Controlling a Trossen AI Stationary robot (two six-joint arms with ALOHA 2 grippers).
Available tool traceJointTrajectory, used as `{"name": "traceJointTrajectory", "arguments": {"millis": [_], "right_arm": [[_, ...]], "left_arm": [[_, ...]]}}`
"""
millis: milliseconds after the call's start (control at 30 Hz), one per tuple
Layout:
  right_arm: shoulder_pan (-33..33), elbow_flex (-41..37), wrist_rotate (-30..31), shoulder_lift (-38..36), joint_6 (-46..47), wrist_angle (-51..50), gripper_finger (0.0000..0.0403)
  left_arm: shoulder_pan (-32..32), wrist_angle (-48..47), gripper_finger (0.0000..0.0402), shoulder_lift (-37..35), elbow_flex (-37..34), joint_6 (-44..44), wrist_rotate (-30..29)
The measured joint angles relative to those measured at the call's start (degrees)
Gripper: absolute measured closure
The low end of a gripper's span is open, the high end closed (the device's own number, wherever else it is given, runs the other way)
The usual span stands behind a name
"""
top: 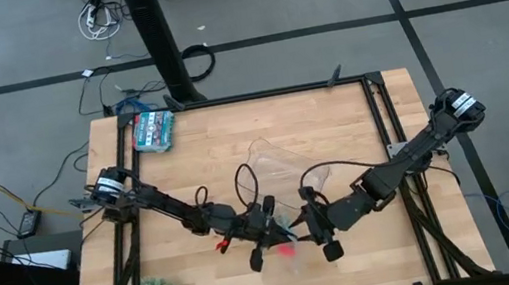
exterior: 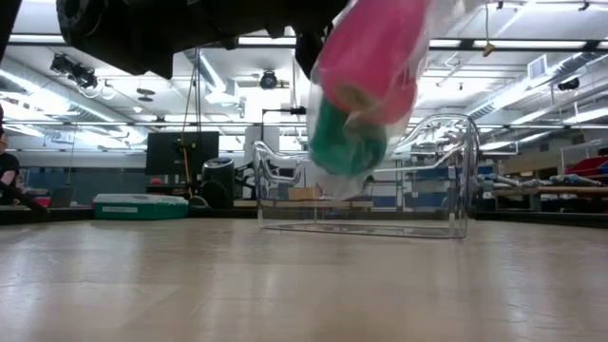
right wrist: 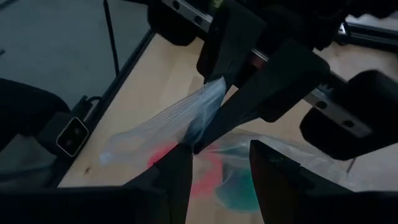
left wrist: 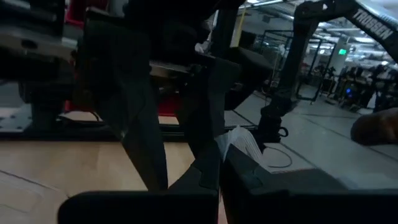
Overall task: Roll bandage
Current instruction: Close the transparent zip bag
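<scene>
Toward the worktop's (top: 332, 121) front edge, near its middle, our left gripper (top: 269, 223) had its fingers pinched shut on the lip of a thin clear plastic bag (right wrist: 163, 127) hanging above the surface. Inside hung the bandage (exterior: 375, 52), a chunky pink-red roll, above a teal roll (exterior: 344, 138). Our right gripper (top: 320, 229) stood just beside, fingers partly apart around the bag's film, gripping nothing firmly. We judged the bandage light, soft and squashable; the film slippery, so take the roll's sides.
</scene>
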Motion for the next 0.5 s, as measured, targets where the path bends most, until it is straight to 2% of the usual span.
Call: {"name": "traceJointTrajectory", "arguments": {"millis": [133,200,300,333,500], "right_arm": [[-0.26,-0.03,0.04,-0.09,0.57,0.56,0.0266],[-0.13,-0.03,0.23,-0.09,-0.07,1.03,0.0300],[-0.10,-0.03,0.16,-0.09,-0.82,1.03,0.0379],[-0.08,-0.03,0.13,-0.09,-1.06,0.94,0.0389],[0.40,-0.03,0.38,-0.07,0.14,1.36,0.0401]], "left_arm": [[0.00,-0.04,0.0394,0.00,0.94,1.96,-0.36],[0.00,0.19,0.0394,0.00,1.08,1.96,-0.42],[0.07,0.42,0.0394,0.00,1.10,1.81,-0.59],[0.07,0.41,0.0394,0.00,1.10,1.81,-0.64],[0.06,1.65,0.0394,0.00,1.18,1.80,-0.54]]}}
